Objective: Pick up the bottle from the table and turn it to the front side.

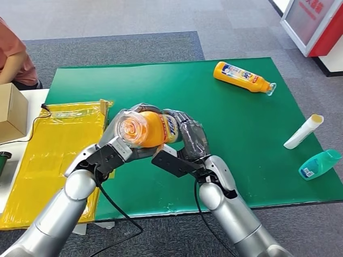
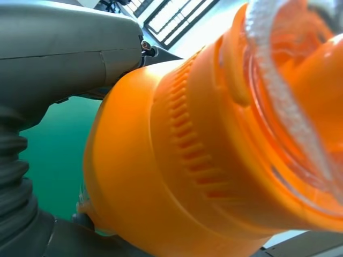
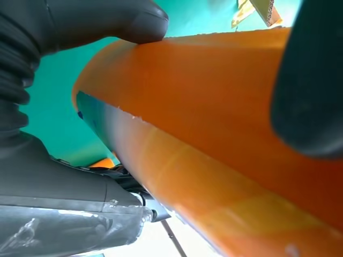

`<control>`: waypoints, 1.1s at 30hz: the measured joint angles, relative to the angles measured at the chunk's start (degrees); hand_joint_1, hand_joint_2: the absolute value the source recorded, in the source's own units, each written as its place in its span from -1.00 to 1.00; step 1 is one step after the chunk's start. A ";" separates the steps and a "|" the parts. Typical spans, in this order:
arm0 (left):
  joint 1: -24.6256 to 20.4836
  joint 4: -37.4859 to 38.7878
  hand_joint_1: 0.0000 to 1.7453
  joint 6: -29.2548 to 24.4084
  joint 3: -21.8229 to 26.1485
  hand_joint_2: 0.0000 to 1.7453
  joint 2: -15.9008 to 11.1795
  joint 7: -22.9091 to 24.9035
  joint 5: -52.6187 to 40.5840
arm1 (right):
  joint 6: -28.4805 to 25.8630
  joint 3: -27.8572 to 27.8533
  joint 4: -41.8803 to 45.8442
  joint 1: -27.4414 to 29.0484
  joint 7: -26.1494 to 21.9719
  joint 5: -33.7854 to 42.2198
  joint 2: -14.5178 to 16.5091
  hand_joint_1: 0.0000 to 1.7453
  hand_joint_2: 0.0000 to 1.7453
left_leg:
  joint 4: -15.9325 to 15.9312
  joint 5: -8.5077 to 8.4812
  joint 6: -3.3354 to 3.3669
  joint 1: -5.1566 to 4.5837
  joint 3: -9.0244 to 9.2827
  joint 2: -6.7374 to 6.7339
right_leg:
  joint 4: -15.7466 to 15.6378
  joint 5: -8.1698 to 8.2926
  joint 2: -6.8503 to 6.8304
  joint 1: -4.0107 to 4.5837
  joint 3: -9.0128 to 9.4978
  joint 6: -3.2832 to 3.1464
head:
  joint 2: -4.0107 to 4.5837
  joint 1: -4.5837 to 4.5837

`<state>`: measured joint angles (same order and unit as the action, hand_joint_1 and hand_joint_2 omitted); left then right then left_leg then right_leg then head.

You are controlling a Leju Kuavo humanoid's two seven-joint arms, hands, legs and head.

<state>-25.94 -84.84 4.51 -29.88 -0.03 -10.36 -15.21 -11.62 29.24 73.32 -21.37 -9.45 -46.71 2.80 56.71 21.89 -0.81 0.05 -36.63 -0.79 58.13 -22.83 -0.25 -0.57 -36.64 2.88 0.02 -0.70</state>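
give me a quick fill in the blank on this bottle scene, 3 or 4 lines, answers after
1. The orange bottle is held above the ____ mat.
2. The left hand grips the bottle's ____ end.
3. The right hand holds its ____ end.
4. A second orange bottle lies on its ____ near the mat's far edge.

Missing words: green; cap; base; side
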 joint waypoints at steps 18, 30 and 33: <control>8.10 -8.68 1.00 -23.91 5.08 1.00 0.69 -0.67 -24.85 | 1.19 -6.29 -0.16 2.61 1.14 6.96 -0.03 -1.00 1.00 | 0.00 0.02 0.01 0.00 -0.01 0.00 | 0.00 -0.01 0.00 0.00 -0.01 0.01 | 0.00 0.00; 13.74 -12.27 1.00 -34.10 6.69 1.00 -0.17 4.14 -47.24 | 0.28 -11.55 3.27 4.53 1.46 7.24 -0.07 -1.00 1.00 | 0.00 0.02 0.01 0.00 0.00 0.00 | -0.01 -0.01 0.00 0.00 -0.01 0.00 | 0.00 0.00; 14.02 -12.44 1.00 -34.75 6.74 1.00 -0.30 5.19 -49.96 | 0.21 -11.84 3.53 4.60 1.45 7.34 -0.07 -1.00 1.00 | 0.00 0.01 0.01 0.00 0.00 -0.01 | -0.01 -0.01 0.00 0.00 -0.01 0.00 | 0.00 0.00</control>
<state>-11.92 -97.28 -30.23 -23.15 -0.33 -5.17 -65.16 -11.41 17.41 76.86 -16.77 -8.00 -39.37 2.73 56.71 21.90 -0.80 0.05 -36.63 -0.79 58.12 -22.83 -0.25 -0.57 -36.65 2.88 0.02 -0.70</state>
